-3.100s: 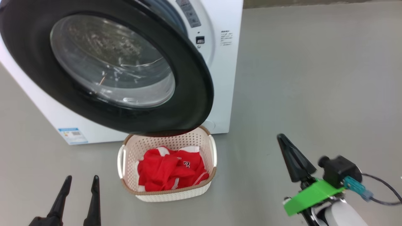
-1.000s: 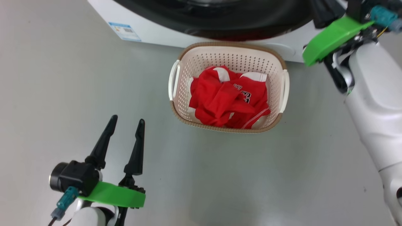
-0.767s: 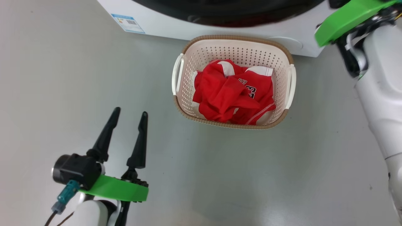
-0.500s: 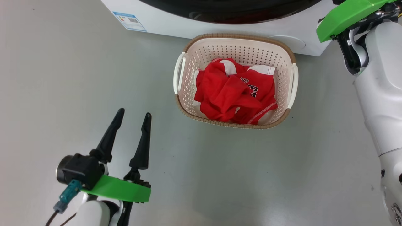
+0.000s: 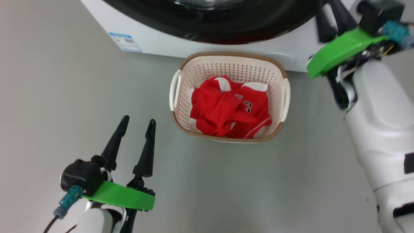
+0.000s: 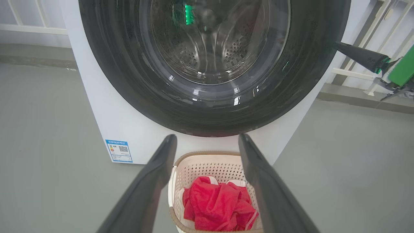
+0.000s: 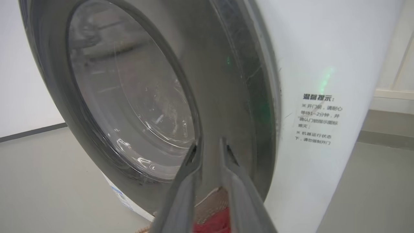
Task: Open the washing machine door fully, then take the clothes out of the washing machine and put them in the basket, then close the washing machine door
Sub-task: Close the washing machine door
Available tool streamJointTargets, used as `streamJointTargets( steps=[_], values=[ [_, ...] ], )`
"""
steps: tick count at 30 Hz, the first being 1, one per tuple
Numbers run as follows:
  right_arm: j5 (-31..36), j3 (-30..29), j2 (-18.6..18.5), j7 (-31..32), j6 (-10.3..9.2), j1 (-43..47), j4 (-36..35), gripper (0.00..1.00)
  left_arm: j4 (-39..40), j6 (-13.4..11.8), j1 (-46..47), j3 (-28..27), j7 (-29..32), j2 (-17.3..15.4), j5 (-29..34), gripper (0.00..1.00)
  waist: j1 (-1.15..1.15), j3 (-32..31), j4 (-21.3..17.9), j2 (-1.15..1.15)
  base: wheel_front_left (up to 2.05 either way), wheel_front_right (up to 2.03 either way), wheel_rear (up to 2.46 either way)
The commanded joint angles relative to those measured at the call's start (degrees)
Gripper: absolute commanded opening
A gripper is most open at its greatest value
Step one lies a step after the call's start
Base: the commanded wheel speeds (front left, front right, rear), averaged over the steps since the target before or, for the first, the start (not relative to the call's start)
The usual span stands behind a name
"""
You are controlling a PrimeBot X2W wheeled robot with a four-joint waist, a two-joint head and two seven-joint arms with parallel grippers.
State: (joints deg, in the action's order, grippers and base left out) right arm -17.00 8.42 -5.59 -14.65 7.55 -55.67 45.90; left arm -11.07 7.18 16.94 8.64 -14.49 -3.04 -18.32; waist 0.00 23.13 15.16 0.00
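The basket (image 5: 233, 66) stands between the left gripper (image 5: 138, 119) and the washing machine (image 5: 161, 45). It is ahead of the fingers and a little to their right, on the smooth grey floor (image 5: 64, 97). In the left wrist view it shows directly beyond the gap of the fingers. This gripper is wide, holds nothing and hangs above the floor, well apart from the basket.

The right gripper (image 7: 210, 142) is narrow, with only a thin gap between its tips, and it holds nothing. Directly ahead of its tips is the washing machine door (image 6: 123, 81), at the side edge of its rim. Whether the tips touch the rim, I cannot tell. Beside that edge, on the white body, there is a small printed notice (image 7: 318, 119).

The door lies against the front of the machine; if it is latched, I cannot tell. The basket is just before the machine, below the lower rim of the door, and a blue label (image 5: 125, 42) is near it.

The clothes (image 5: 226, 108) lie crumpled inside the basket, soft red cloth with white trim and dark numbers.

The basket is cream plastic with many small holes, rounded corners, a brown woven rim and two side handles. The door rim is glossy black, and the perforated steel drum (image 6: 233, 51) shows through its clear glass.
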Motion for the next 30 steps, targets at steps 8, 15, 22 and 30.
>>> streamJointTargets(
  steps=[8, 15, 22, 30],
  values=[
    [-1.91, 1.63, 1.48, -0.35, -0.06, 9.32, -8.52, 1.00, 1.03, 0.31, -1.01, -2.05, -0.51, -2.78, -0.84, 1.00, 0.00, -6.40, -7.02, 0.00, 0.00, 0.00, 0.00],
    [-2.82, 1.80, 1.47, -0.35, -0.06, 17.31, -14.52, 1.00, 2.14, 0.31, -2.68, 0.10, -0.51, -4.73, -5.75, 1.00, 0.00, -10.06, -11.39, 0.00, 0.00, 0.00, 0.00],
    [-3.90, 0.75, 1.03, -0.35, -0.06, 25.10, -21.19, 1.00, 1.15, 0.31, -5.25, -2.76, -0.51, -5.46, -4.66, 1.00, 0.00, -13.97, -14.74, 0.00, 0.00, 0.00, 0.00],
    [-4.01, -1.09, 1.27, -0.35, -0.06, 31.59, -26.11, 1.00, 2.00, 0.31, -7.59, -8.64, -0.51, -5.40, -2.00, 1.00, 0.00, -16.79, -17.55, 0.00, 0.00, 0.00, 0.00]
  ],
)
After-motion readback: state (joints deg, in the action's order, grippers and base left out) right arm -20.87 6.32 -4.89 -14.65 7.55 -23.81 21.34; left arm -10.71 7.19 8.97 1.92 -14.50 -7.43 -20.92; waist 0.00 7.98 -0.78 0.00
